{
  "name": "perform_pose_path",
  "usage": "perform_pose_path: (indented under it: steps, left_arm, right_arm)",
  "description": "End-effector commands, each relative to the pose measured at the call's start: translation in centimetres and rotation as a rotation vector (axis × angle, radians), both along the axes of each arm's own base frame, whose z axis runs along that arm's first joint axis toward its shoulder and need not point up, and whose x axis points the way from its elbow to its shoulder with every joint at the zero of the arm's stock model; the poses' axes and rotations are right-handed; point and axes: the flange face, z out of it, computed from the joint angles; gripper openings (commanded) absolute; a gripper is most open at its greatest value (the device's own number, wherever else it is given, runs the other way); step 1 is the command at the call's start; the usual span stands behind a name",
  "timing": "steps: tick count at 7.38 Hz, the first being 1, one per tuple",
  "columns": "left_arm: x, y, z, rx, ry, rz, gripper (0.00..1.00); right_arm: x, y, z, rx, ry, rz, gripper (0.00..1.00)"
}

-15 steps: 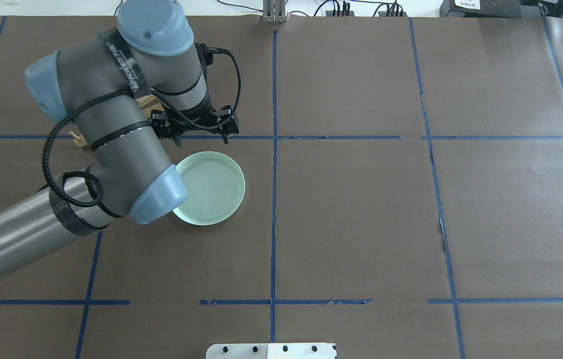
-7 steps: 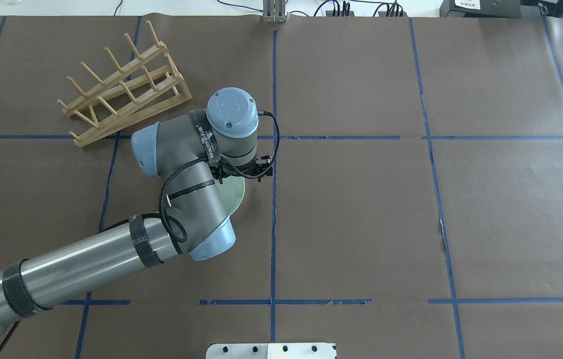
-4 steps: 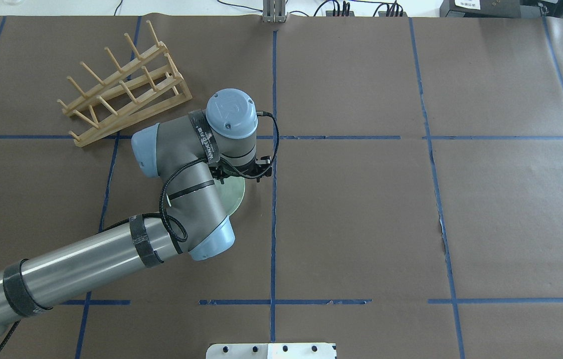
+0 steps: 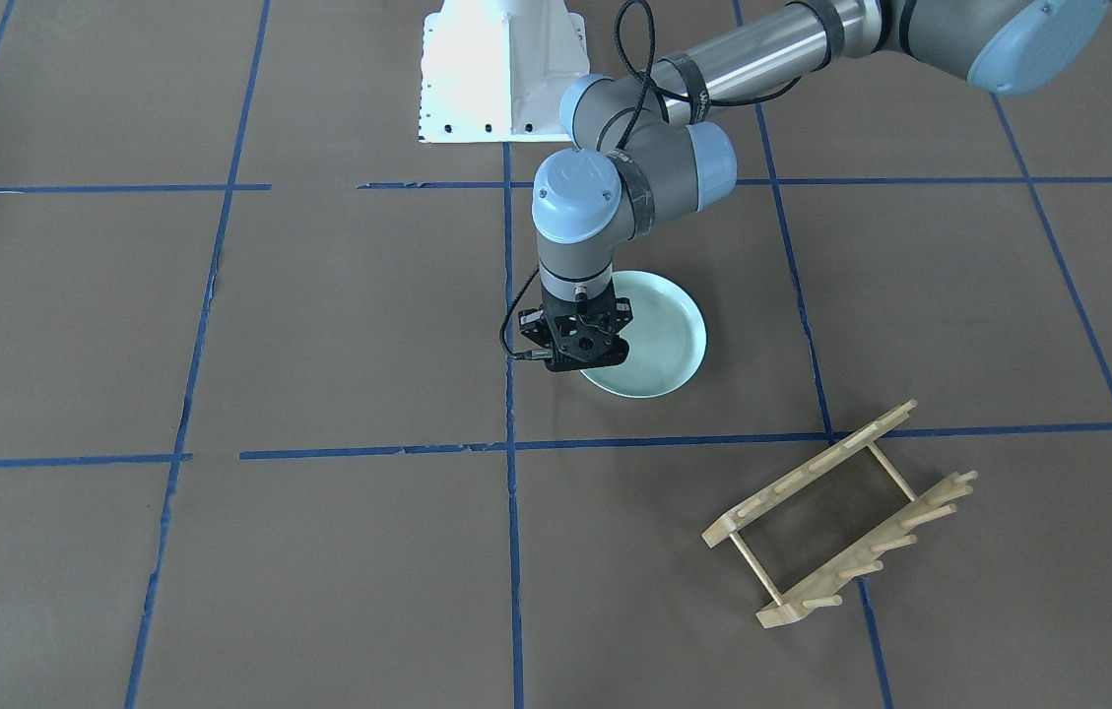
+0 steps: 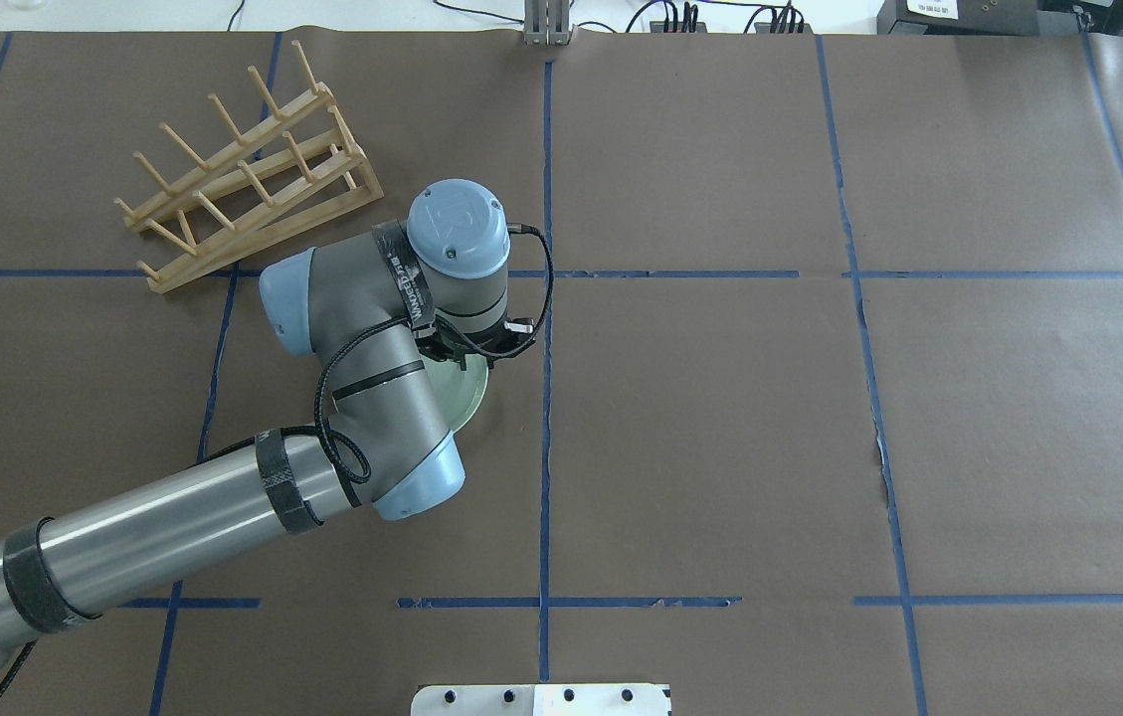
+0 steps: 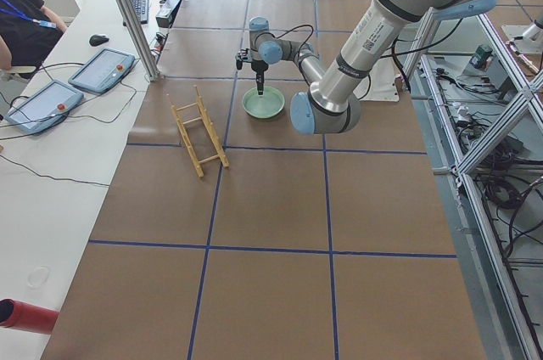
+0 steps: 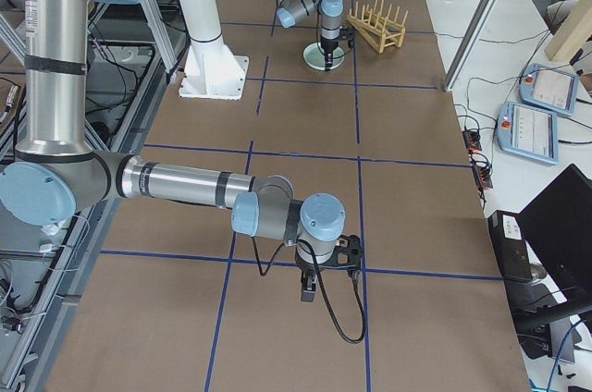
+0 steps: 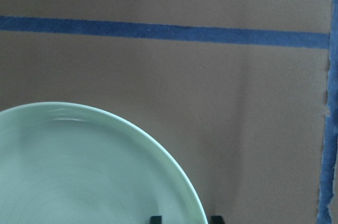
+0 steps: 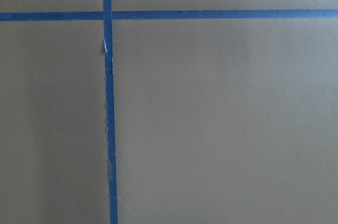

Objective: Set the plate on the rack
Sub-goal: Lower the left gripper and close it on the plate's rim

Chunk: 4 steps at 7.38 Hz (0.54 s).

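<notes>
Left pincer [image 8: 186,219] moved slightly sideways, sank lower; jaws apart astride rim. Grasp looked imminent. Right pincer [image 7: 310,288]: cannot tell.

Left arm [image 5: 153,537] is shiny silver tube, grey joints [image 5: 362,298], pale blue end caps [image 5: 457,224], black straps [image 5: 282,482], loopy black cable [image 5: 318,413], black hand [image 4: 580,362].

Bright, even light from above fills every view, and shadows on the brown paper [image 5: 720,418] are faint and soft. The left wrist view shows a dim one at the lower right beside the plate [image 8: 79,171], whose surface looks slightly soft. The white pedestal [image 4: 501,59] glares, washed out, at the front view's top. The tape lines [image 9: 108,129] are crisp.
</notes>
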Motion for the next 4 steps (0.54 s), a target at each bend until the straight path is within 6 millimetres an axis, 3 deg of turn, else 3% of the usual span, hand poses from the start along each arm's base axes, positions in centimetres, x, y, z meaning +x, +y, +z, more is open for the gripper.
perform_pose_path:
  steps: [1,2,4]
  left_arm:
    - [0.0,0.1,-0.1,-0.004,0.002,0.003,0.0]
    - [-0.3,0.0,-0.4,-0.002,0.003,-0.001,0.0]
    - [-5.5,0.0,-4.6,0.01,-0.019,-0.018,0.0]
  right_arm:
    - [0.0,0.0,0.1,-0.002,0.0,0.0,1.0]
    - [0.0,0.0,0.0,0.001,0.0,-0.001,1.0]
    - [0.0,0.0,0.0,0.0,0.0,0.0,1.0]
